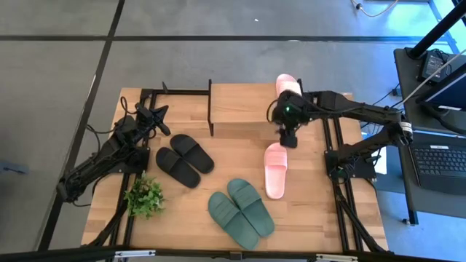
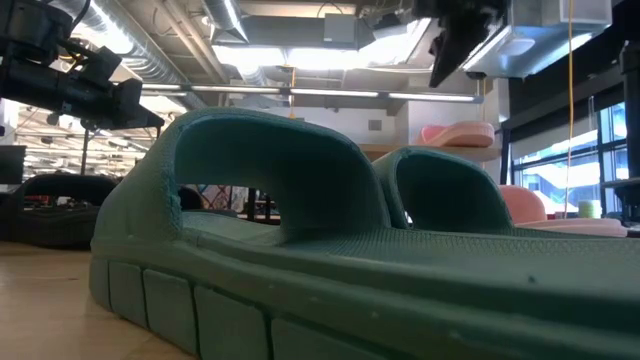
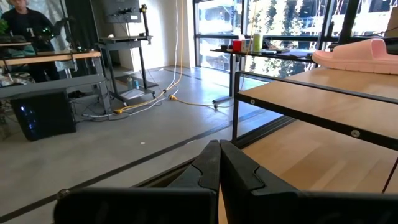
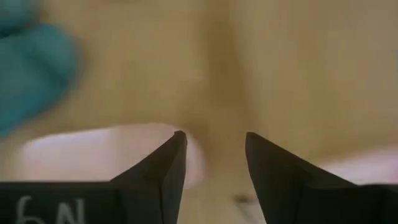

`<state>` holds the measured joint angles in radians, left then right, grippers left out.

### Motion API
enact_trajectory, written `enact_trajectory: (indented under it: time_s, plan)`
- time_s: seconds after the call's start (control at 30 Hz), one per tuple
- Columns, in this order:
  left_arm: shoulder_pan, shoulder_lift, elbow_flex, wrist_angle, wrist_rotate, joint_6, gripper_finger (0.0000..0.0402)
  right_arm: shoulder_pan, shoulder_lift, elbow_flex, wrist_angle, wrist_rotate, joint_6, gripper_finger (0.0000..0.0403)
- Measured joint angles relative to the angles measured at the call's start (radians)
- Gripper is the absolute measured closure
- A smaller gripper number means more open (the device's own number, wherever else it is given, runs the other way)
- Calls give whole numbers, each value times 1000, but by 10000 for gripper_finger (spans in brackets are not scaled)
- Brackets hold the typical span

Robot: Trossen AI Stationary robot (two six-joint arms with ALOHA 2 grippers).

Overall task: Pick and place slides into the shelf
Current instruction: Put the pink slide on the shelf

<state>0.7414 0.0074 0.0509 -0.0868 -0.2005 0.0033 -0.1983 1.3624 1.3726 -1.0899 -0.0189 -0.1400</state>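
The right claw (image 1: 290, 138) hangs open and empty just above the pale pink slide (image 1: 275, 169) lying on the counter (image 1: 306, 218) near the shelf (image 1: 240, 108); light, squashy foam, I'd pinch its strap.

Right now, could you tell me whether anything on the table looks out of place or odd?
Only the pale pink pair is split: one pink slide sits on the shelf, its mate lies on the table below the open right gripper. Nothing looks damaged.
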Motion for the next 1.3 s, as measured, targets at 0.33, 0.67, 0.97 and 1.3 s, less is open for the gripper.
enact_trajectory:
  time_s: [0.33, 0.67, 0.97, 1.3]
  plan:
    - [0, 0, 0, 0, 0, 8, 401, 250, 1, -290, 148, 51, 141, 231]
    - [0, 0, 0, 0, 0, 9, 401, 512, 1, -469, 337, 440, 407, 231]
    - [0, 0, 0, 0, 0, 9, 401, 537, 1, -610, 438, 447, 506, 231]
    - [0, 0, 0, 0, 0, 8, 401, 538, 1, -644, 462, 445, 423, 231]
